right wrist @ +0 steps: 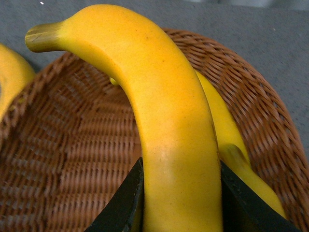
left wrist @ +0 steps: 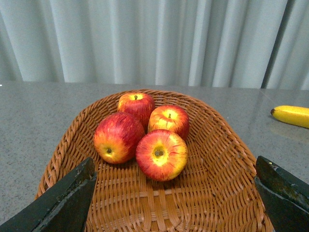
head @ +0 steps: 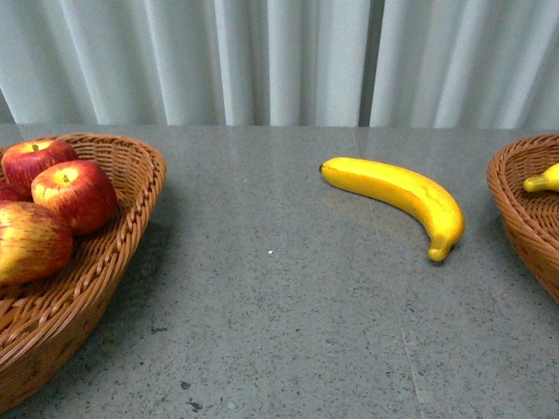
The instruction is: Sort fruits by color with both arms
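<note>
Held banana [right wrist: 169, 121] cropped at bottom, hiding part of two more bananas; right basket [head: 520, 218] cut by front-view edge.

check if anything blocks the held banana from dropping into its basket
Nothing blocks it outright. The right tool grips the banana over the basket; two more bananas lie inside beside it, with bare weave elsewhere.

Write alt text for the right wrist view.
A yellow banana is clamped in the right claw, over a brown wicker basket. Two more bananas lie in the basket behind it; grey tabletop shows beyond.
</note>
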You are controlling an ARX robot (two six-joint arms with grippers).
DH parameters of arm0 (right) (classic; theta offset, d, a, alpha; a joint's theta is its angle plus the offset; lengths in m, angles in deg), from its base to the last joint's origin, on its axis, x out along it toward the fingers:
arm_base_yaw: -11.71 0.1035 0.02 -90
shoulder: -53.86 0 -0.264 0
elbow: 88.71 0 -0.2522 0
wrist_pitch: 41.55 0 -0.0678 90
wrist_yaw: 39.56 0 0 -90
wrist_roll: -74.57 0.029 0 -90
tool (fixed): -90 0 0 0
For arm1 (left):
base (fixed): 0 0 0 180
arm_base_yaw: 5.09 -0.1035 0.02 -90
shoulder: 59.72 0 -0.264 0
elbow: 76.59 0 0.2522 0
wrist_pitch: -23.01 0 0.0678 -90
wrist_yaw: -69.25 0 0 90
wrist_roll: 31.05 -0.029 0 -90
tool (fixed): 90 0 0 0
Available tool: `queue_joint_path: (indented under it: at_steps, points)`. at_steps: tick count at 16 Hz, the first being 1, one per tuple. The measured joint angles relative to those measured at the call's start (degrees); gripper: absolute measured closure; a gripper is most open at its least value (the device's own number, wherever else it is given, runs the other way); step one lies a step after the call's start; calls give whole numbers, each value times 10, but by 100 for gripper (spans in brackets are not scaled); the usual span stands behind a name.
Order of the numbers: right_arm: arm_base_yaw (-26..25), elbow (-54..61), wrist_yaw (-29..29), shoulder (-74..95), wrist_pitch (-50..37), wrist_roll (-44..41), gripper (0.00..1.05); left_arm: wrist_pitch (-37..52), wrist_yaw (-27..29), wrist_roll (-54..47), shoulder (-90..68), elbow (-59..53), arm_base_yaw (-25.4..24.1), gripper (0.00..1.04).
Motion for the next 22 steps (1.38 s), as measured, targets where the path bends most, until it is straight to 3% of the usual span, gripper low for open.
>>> queue_joint_path:
  at_steps: [1,2,5,7,10,13,15,18,22]
  points:
    - [-24,2,-6,1,13,-18,72,0,0,0,0,0,0,7]
    - [-37,3,-10,1,20,-32,64,0,0,0,0,0,0,7]
    - [-26,-3,-21,-13,32,-39,29,0,0,0,0,0,0,7]
    - [18,-23,-14,-34,15,-17,5,0,0,0,0,0,0,7]
    - [140,-52,19,-34,-36,52,6,0,0,0,0,0,0,7]
    - [288,-154,68,79,-70,108,6,0,0,0,0,0,0,7]
    - [348,-222,90,169,-88,111,6,0,0,0,0,0,0,7]
    - [376,-291,110,280,-84,99,6,0,0,0,0,0,0,7]
    - [355,-343,137,348,-30,52,6,0,0,0,0,0,0,7]
